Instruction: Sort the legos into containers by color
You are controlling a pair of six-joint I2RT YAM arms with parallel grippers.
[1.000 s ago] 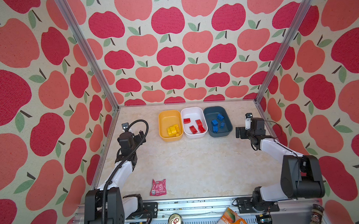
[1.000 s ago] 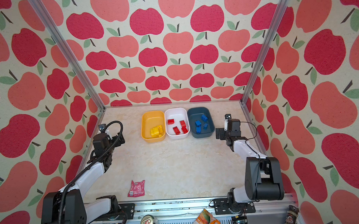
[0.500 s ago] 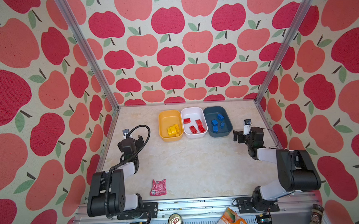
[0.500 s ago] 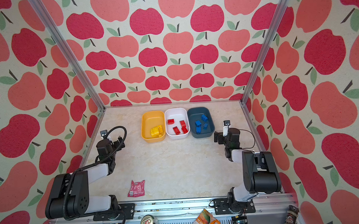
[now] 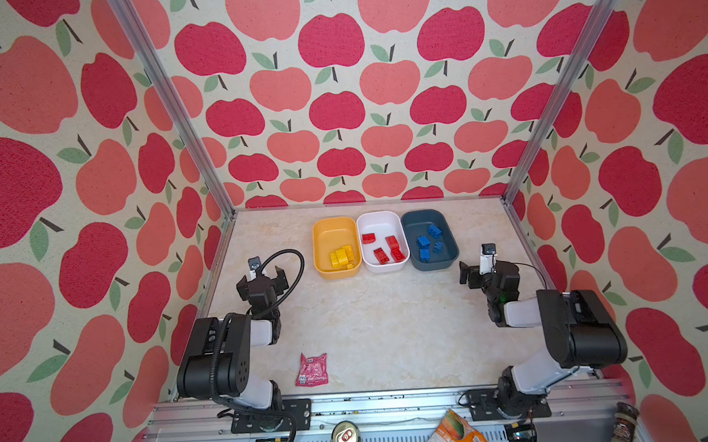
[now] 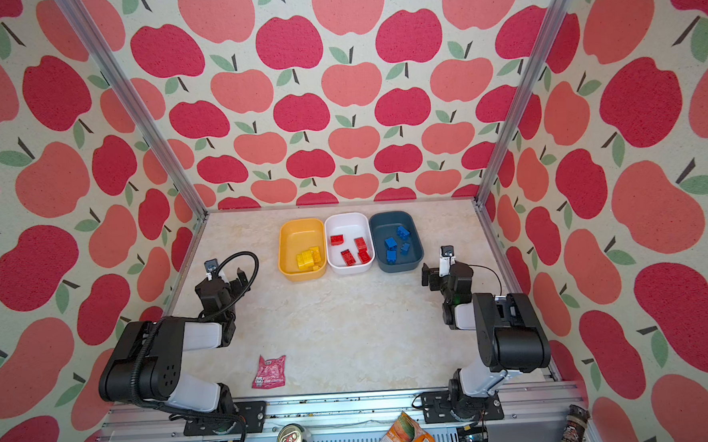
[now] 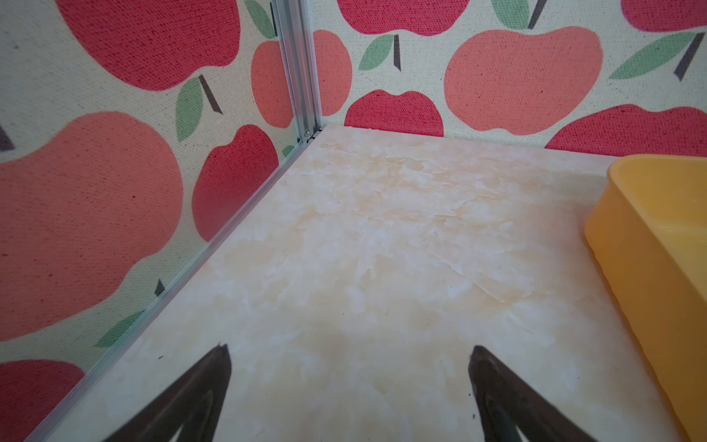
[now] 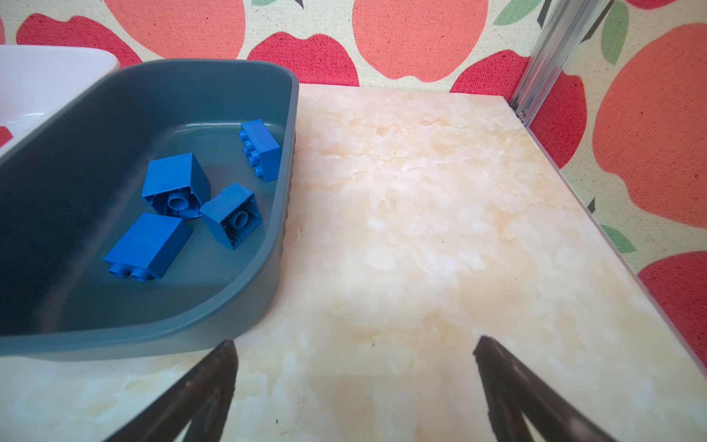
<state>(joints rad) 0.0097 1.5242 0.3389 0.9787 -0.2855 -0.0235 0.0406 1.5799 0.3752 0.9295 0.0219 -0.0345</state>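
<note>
Sorting looks done, as far as I can tell. On the left, the left gripper (image 7: 349, 350) hangs low over the counter (image 5: 391, 320), near the yellow tub (image 5: 335, 231). Its fingers are spread wide and hold nothing. The yellow legos (image 5: 343, 256) lie in a bunch inside the yellow tub, at the end closest to the arms. Next comes the white tub (image 5: 379, 222), with four red legos (image 5: 381, 255) spread out in it. Next comes the dark blue-grey tub (image 5: 417, 223), with four blue legos (image 5: 423, 242) in it. The three tubs sit side by side in a row at the far end of the counter. On the right, the right gripper (image 8: 355, 342) hangs low just beside the dark blue-grey tub. Its fingers are wide apart too, with nothing between them. I see no lego loose on the counter, so I think nothing is left to sort.

A crinkly pink-red packet (image 5: 312, 369) lies alone near the front of the counter. It has small print, but it is too tiny to read. Past the front edge there is a drink can (image 5: 346, 437), seen from the top, with no name showing. Beside it is an orange bag (image 5: 451, 437), cut off by the picture edge. Far right stands a dark jar (image 5: 622, 418), too blurry to read. The tubs and legos show no writing.
</note>
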